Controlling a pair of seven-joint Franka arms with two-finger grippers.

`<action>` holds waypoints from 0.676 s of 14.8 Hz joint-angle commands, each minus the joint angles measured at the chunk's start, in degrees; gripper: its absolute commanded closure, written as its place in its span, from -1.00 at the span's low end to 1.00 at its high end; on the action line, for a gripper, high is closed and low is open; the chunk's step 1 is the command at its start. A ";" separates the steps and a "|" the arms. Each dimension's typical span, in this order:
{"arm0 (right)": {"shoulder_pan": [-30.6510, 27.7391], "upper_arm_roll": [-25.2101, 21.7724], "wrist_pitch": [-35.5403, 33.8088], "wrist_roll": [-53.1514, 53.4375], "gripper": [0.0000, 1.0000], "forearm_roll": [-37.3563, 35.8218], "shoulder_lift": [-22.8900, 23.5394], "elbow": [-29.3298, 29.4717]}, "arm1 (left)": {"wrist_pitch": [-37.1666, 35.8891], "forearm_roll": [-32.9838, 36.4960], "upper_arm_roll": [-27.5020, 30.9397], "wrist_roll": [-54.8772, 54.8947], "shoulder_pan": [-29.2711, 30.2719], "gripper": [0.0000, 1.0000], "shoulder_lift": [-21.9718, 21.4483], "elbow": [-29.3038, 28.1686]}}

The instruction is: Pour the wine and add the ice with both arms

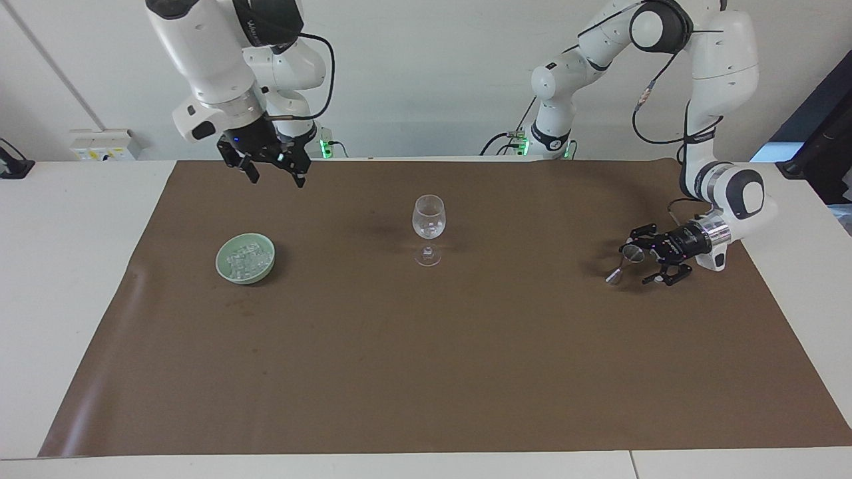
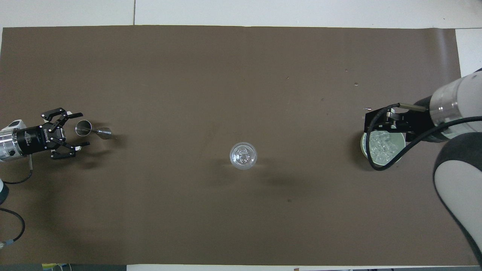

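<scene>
Facing view: shows height. Right gripper (image 1: 271, 170) raised in the air, fingers spread wide, holding nothing, above the brown mat (image 1: 426, 372) toward the right arm's end of the table from the wine glass (image 1: 428, 229). Overhead view: puts that same gripper (image 2: 376, 122) partly over the pale green bowl (image 2: 400, 155), with arm and cable covering part of the rim; only the facing view reveals the clear gap between gripper and bowl (image 1: 245, 258).

Ice (image 1: 245, 257) heaped in the bowl, well apart from the wine glass toward the right arm's end. Overhead view looks straight down into the glass (image 2: 243, 156) and shows clear bits lying at its bottom; from the facing view, harder to tell.

Left gripper (image 1: 650, 256) low over the mat, well apart from the wine glass toward the left arm's end, lying nearly level, fingers spread wide. Small metal jigger (image 1: 626, 259) upright on the mat just at the fingertips, between the spread fingers in the facing view. Overhead view (image 2: 91, 128) shows it just ahead of the gripper (image 2: 71, 133), toward the glass, with neither finger closed on it.

Small droplets (image 2: 356, 84) on the mat, farther from the robots than the bowl. Nothing standing between glass and bowl.
</scene>
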 commanded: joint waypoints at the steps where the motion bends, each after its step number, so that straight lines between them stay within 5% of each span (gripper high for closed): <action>1: -5.20 0.85 -1.69 -5.40 -1.00 0.08 -0.70 -0.93 | -1.51 5.89 0.93 0.37 1.83 -1.00 -0.69 4.63; 8: -5.65 -8.28 -9.15 -21.57 -1.00 -5.55 1.49 7.92 | -1.51 22.67 0.58 6.93 0.61 -1.00 -3.06 16.94; 10: -5.57 -9.08 -10.47 -24.13 -1.00 -5.64 2.37 9.26 | -0.46 32.40 0.40 9.50 -4.63 -1.00 -6.66 18.61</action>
